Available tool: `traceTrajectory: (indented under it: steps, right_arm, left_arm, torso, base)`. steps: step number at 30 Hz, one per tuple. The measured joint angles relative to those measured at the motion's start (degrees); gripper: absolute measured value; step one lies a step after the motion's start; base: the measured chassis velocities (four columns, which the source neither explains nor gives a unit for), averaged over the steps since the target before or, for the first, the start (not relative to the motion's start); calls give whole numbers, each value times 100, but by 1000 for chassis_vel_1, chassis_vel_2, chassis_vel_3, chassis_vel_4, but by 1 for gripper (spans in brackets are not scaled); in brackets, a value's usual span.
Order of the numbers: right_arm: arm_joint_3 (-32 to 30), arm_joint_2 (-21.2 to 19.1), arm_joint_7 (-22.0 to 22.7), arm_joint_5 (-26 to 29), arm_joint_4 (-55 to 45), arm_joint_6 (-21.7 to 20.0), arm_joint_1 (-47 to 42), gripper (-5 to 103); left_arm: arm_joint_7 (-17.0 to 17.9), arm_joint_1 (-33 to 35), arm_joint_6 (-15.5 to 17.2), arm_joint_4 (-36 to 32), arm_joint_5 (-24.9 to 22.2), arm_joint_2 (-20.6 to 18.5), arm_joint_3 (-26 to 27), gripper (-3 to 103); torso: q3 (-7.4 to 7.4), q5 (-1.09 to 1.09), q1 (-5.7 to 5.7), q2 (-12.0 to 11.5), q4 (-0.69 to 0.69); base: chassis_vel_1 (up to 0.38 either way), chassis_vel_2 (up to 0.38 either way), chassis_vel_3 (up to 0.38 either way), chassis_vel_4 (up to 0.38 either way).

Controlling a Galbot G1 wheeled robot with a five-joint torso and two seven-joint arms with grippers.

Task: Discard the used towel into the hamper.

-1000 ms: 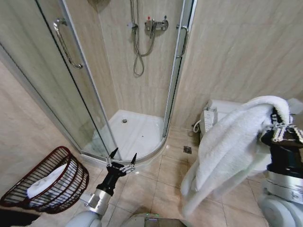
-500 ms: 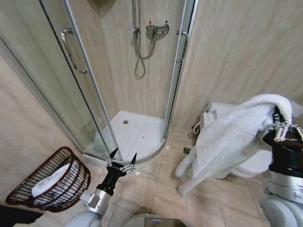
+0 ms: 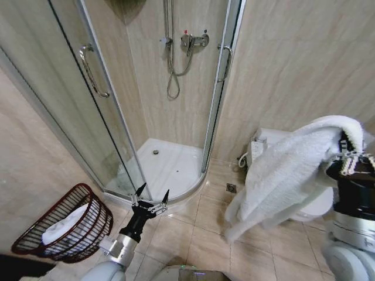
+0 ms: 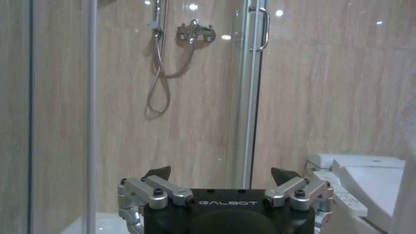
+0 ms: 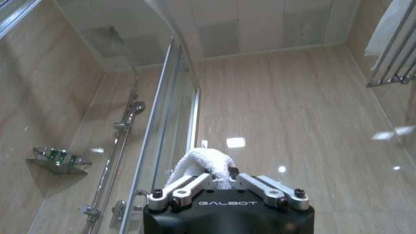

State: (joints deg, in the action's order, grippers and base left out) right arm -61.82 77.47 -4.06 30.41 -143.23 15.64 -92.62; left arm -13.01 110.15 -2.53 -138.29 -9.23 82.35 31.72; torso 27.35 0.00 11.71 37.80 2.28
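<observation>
A large white towel [image 3: 287, 170] hangs from my right gripper [image 3: 350, 153] at the right of the head view, draped down in front of the toilet. The right wrist view shows the fingers [image 5: 185, 187] shut on a fold of the towel [image 5: 206, 163]. The hamper [image 3: 35, 237], a dark reddish-brown open-weave basket, lies tilted on the floor at the lower left with a white cloth [image 3: 63, 225] inside it. My left gripper [image 3: 151, 196] is held low at centre, open, with nothing in it, its fingertips [image 4: 158, 172] pointing at the shower.
A curved glass shower enclosure [image 3: 117, 117] with a white tray [image 3: 170, 164] fills the middle, its door [image 3: 220, 88] standing ahead. A white toilet [image 3: 281, 140] sits behind the towel at right. Beige tiled floor [image 3: 193, 234] lies between the hamper and the toilet.
The whole view has shifted slightly right, so the camera has moved. The towel's hanging end has swung and now sits a little higher.
</observation>
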Motion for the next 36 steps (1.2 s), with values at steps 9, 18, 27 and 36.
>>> traceTrajectory:
  steps: [9, 18, 27, 36]
  right_arm:
    - [-5, -36, 20, 16, 0, 4, 31, 2]
    - [-24, -74, 20, 40, 0, 3, 37, 2]
    - [-49, -66, -13, 71, 0, 3, 41, 2]
    - [-70, -48, -58, 68, 0, 31, 40, 2]
  left_arm:
    - [0, 0, 0, 0, 0, 0, 0, 100]
    - [0, 0, 0, 0, 0, 0, 0, 100]
    - [0, 0, 0, 0, 0, 0, 0, 100]
    - [0, 0, 0, 0, 0, 0, 0, 100]
  torso:
    - [121, -1, 79, 212, -3]
    - [243, 0, 167, 405, 0]
    - [358, 0, 252, 610, 0]
    - [486, 0, 351, 835, 0]
  base:
    - [67, -73, -93, 79]
    - [43, -24, -40, 39]
    - [-18, 0, 14, -7]
    - [0, 0, 0, 0]
